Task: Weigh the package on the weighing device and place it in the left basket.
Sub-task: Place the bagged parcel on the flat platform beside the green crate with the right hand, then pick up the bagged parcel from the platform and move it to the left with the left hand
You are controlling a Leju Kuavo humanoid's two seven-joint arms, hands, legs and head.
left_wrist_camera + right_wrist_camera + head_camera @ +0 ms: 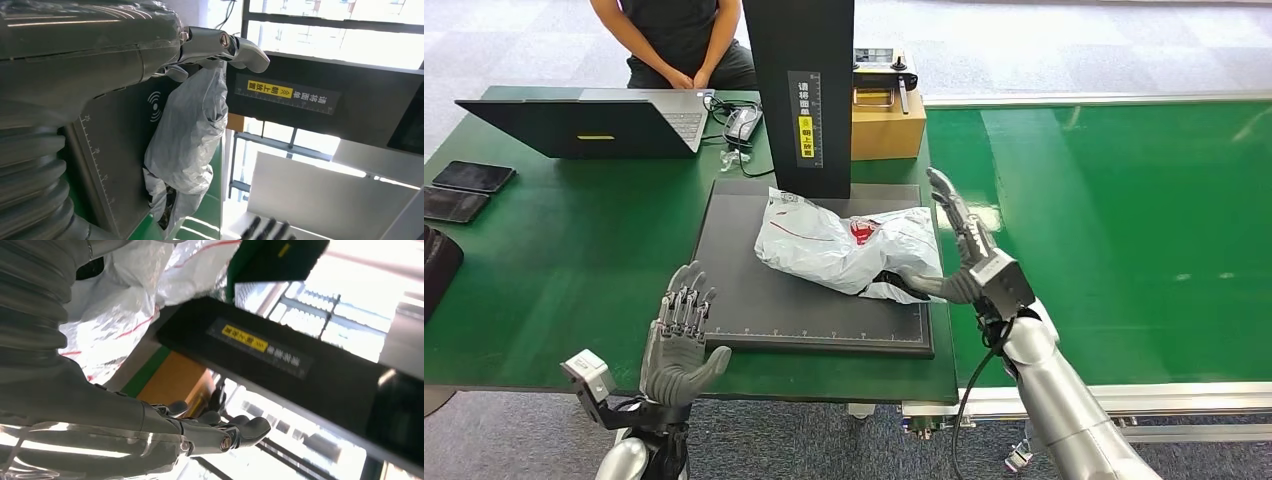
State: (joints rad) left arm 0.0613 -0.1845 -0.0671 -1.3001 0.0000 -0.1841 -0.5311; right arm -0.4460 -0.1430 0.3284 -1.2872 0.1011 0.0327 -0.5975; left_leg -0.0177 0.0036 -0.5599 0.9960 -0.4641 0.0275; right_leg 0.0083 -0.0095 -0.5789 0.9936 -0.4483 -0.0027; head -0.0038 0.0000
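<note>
Package [844,250] is lying on the scale plate [754,320], long axis running left-right, right hand [969,262] sitting open against its right end, holding nothing, left hand [682,340] hovering open well off its left end, so right is nearer.

You have a green table [574,250] carrying the black scale [754,300], an open laptop [594,125], two phones [464,190], a cardboard box [887,125] and a mouse [742,122].
</note>
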